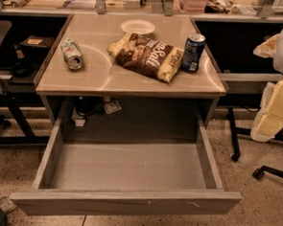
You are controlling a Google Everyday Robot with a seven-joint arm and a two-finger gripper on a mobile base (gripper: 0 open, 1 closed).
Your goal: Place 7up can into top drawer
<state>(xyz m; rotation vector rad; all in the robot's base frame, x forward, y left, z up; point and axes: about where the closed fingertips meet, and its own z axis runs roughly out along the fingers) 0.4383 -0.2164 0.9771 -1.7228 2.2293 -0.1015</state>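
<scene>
Though end effector unseen, chips near 7up

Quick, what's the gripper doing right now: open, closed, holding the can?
Gripper: out of the picture, so its state cannot be told.
The 7up can lies on its side on the desktop, unheld; the top drawer stands open.

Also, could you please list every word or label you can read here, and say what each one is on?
"Salt": large white letters on the chip bag; the letters before it are unclear.
Small print at the bag's right end: too blurred to read.
Dark blue can: label too blurred.
7up can, lying on its side: nothing legible.
Top drawer: no text.
The gripper is not in view.
</scene>
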